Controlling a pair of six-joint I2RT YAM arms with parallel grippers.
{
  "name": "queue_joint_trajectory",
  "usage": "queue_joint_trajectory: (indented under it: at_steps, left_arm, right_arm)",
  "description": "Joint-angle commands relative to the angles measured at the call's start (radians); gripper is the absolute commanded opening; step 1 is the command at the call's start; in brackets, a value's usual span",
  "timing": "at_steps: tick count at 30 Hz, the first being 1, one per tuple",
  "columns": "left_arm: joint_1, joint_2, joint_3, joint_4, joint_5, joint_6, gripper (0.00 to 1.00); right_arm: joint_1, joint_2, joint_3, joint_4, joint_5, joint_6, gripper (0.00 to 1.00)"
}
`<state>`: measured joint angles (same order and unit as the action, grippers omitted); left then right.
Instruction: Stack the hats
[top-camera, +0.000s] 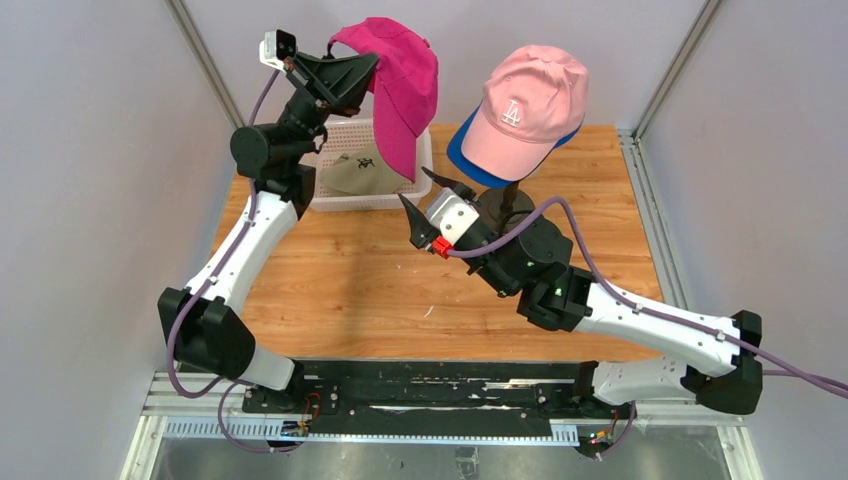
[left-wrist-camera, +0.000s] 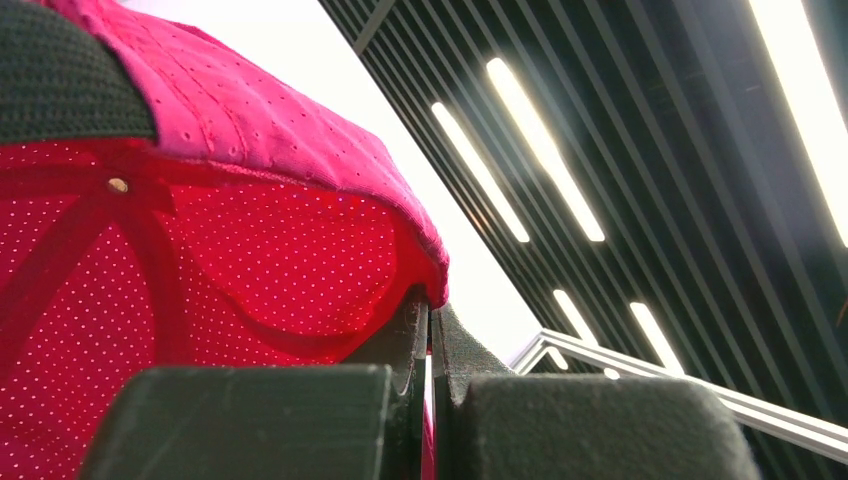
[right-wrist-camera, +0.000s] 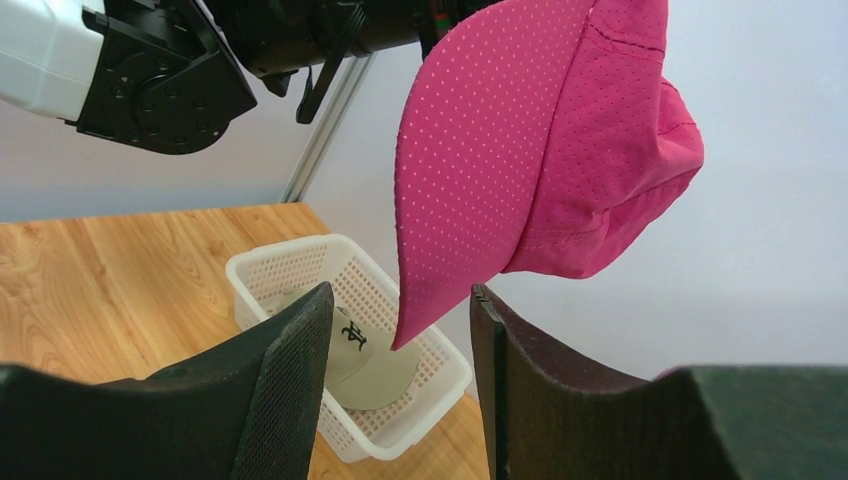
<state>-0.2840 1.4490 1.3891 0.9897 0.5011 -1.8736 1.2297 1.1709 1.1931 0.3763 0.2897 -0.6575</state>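
A wooden worktop (top-camera: 350, 290) sits inside a booth with pale grey walls. The magenta cap (top-camera: 405, 90) hangs in the air at about 11 o'clock in the top view, with its brim pointing down. The left fingers (left-wrist-camera: 405, 350) are pressed together on the edge of its crown. Directly below it a white basket (top-camera: 360, 203) stands on the worktop with the khaki cap (top-camera: 360, 172) lying inside, its dark logo facing up.

At 1 o'clock the pink cap (top-camera: 530, 105), white logo toward the camera, sits on top of the blue cap (top-camera: 470, 160). Only the blue cap's brim and rim show beneath it, and the dark stand that carries the pair is partly hidden.

Near the centre of the worktop the right fingers (right-wrist-camera: 285, 380) are spread and hold nothing, pointing toward 11 o'clock. From the right wrist camera the tip of the magenta brim shows in the gap between them. It is close to them, but I cannot tell whether it touches either one.
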Motion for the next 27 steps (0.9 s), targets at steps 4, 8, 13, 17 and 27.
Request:
queue_joint_trajectory:
  at_steps: [4, 8, 13, 17, 27]
  left_arm:
    - [-0.020, -0.019, 0.014, 0.045, -0.022, -0.010, 0.00]
    - [-0.027, -0.038, -0.005, 0.046, -0.031, -0.015, 0.00]
    - [-0.033, -0.058, -0.024, 0.056, -0.038, -0.031, 0.00]
    - [-0.035, -0.075, -0.050, 0.066, -0.038, -0.042, 0.00]
    - [-0.033, -0.092, -0.110, 0.093, -0.031, -0.044, 0.00]
  right_arm:
    - [0.011, 0.041, 0.018, 0.110, 0.035, -0.053, 0.50]
    - [0.011, 0.085, 0.028, 0.178, 0.043, -0.077, 0.48]
    - [0.011, 0.151, 0.010, 0.350, 0.093, -0.162, 0.42]
    - [0.011, 0.202, -0.024, 0.563, 0.135, -0.282, 0.38]
    - [0.014, 0.265, -0.080, 0.842, 0.149, -0.481, 0.04]
